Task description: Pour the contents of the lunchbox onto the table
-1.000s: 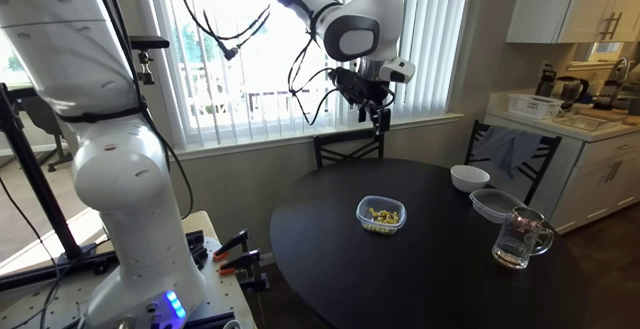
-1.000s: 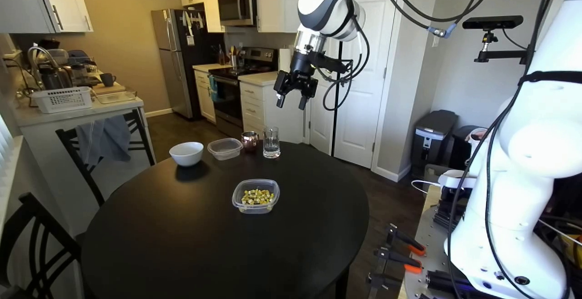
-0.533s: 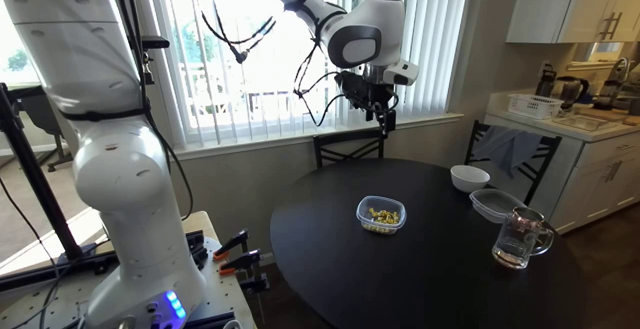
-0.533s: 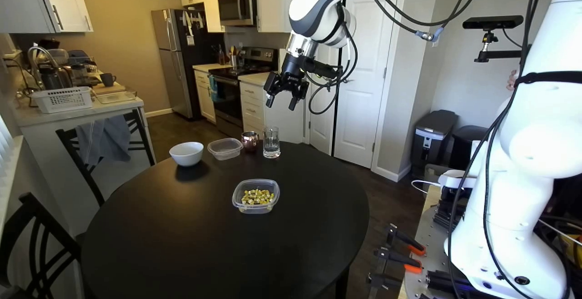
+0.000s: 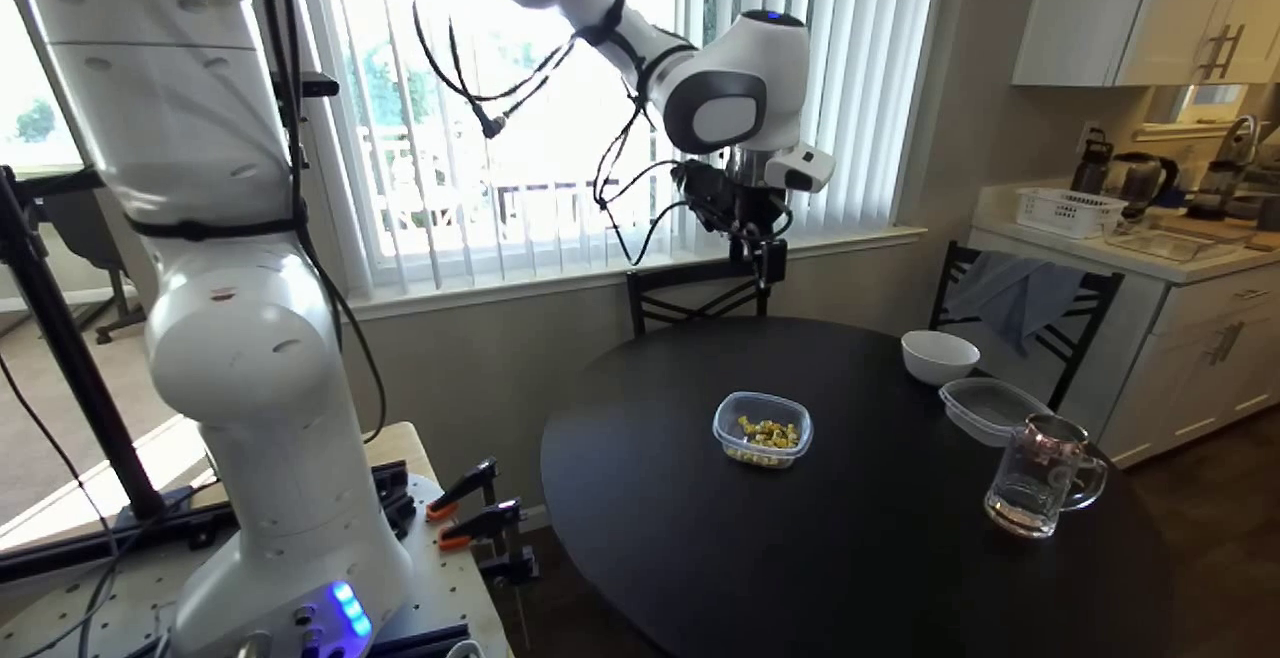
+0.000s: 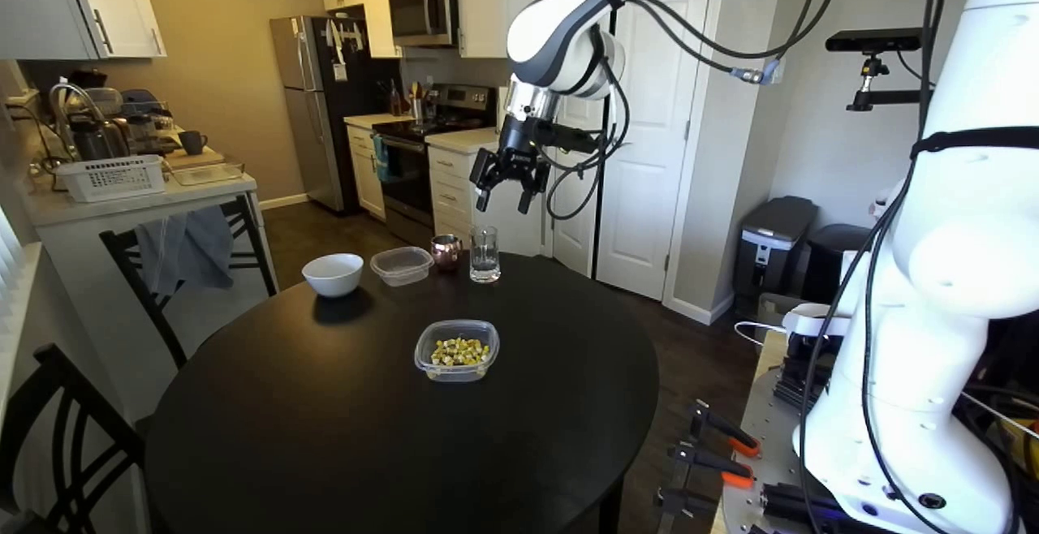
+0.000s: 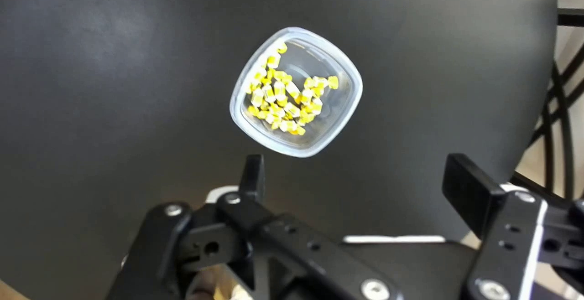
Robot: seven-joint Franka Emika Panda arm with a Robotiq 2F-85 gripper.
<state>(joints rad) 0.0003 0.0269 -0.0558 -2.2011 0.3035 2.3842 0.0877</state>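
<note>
Table (image 6: pixel 365 412): round and black, across the lower middle of the frame in an exterior view.
Arm (image 5: pixel 265 338): white, rising at the left of the frame in an exterior view and reaching across the top.
Gripper (image 7: pixel 356 172): along the bottom of the wrist view, raised well clear of the table; its fingers (image 7: pixel 252 177) are spread wide, released, with nothing between them.
Lunchbox (image 7: pixel 315 63): upright on the table, upper middle of the wrist view, beyond the fingertips and left of their gap's centre, so the coming reach seems to run up the frame and a little left.
Lunchbox turn: no clear long axis; nearly square, cornerwise to the fingers.
Contents (image 7: pixel 279 92): yellow bits heaped toward the lower left inside the lunchbox, not yet poured.
</note>
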